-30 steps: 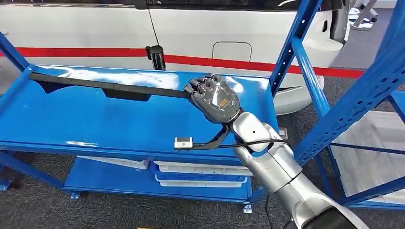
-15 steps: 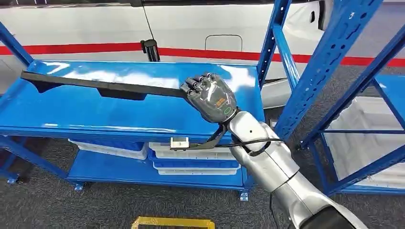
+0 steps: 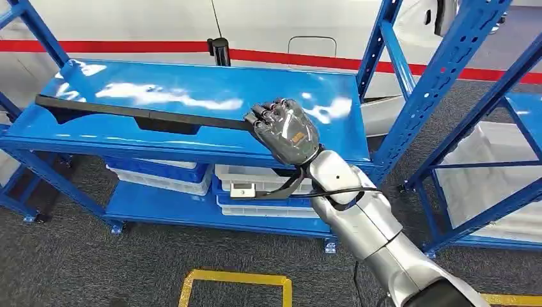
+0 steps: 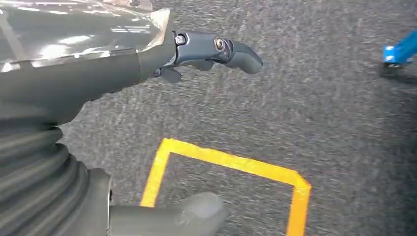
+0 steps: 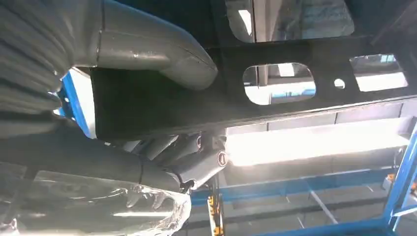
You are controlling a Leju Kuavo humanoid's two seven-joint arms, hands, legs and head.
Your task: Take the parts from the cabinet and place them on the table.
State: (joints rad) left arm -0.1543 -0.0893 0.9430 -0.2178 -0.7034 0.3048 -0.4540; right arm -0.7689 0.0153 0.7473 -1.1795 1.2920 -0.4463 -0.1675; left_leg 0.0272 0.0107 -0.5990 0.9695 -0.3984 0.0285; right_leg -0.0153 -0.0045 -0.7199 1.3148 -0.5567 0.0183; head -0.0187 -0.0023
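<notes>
Head view – part: the long flat black plastic strip [image 3: 137, 115] is held out level over the glossy blue metal shelf [image 3: 192, 137] of the cabinet; whether its far end is touching the shelf top or just above it I cannot tell from here.
Head view – right hand: the dark grey right hand [image 3: 286, 130] has its fingers wrapped round the strip's near end, the silver arm [image 3: 371, 230] coming up from below.
Head view – surroundings: white trays [image 3: 255, 192] sit on the lower shelf; a yellow floor marking [image 3: 233, 281] lies in front.
Left wrist view – left hand: the left hand [image 4: 147, 73] hangs over grey carpet [image 4: 319, 108], thumb and fingers apart, holding nothing.
Right wrist view – grip: thumb [image 5: 152, 54] on one face of the strip, fingers [image 5: 196, 157] clamped on the other, close beside the cut-outs.
Doing it well: with such a long lever on one end, I'd keep the grip firm, keep it level, and clear the blue uprights [image 3: 441, 83] before turning towards the table.
</notes>
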